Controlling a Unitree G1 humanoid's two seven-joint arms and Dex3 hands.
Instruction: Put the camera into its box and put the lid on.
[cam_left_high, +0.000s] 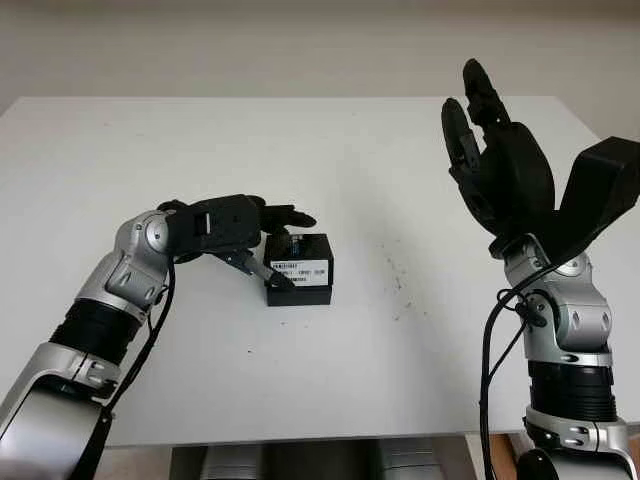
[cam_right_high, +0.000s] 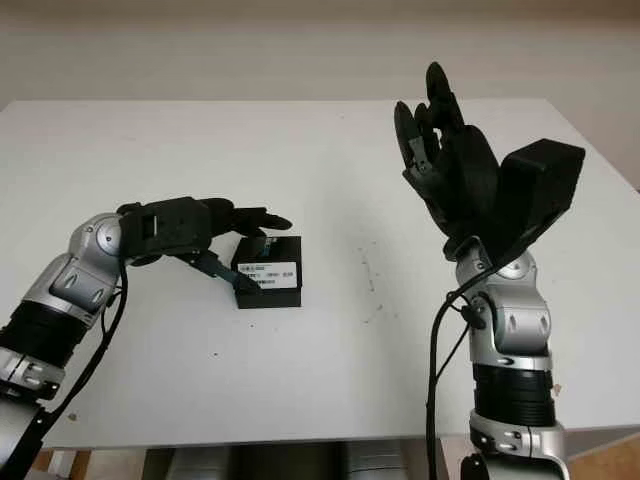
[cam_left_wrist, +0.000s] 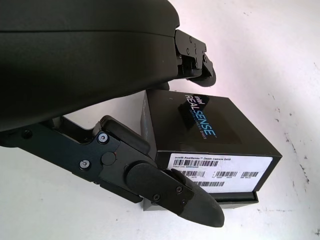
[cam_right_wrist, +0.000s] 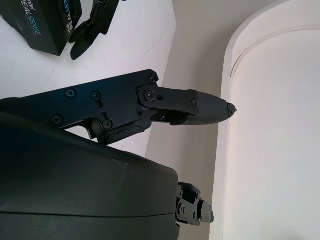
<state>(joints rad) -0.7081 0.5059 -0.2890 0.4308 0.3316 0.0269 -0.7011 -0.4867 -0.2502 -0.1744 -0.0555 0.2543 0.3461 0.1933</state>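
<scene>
The black camera box (cam_left_high: 300, 268) stands on the white table (cam_left_high: 400, 160) left of the middle. Its lid is on, with a white barcode label (cam_left_wrist: 220, 167) facing me and a thin strip of the base showing under the lid. My left hand (cam_left_high: 298, 250) is open and brackets the box. Its upper fingers (cam_left_wrist: 197, 55) reach over the far top edge, and its thumb (cam_left_wrist: 175, 192) lies along the front left corner. I cannot tell whether they press on the box. My right hand (cam_left_high: 480, 120) is open, raised high above the table's right side, and holds nothing.
A few dark specks (cam_left_high: 395, 270) mark the table to the right of the box. The table's front edge (cam_left_high: 320, 435) runs close to my body, and a pale wall (cam_left_high: 300, 40) stands behind the far edge.
</scene>
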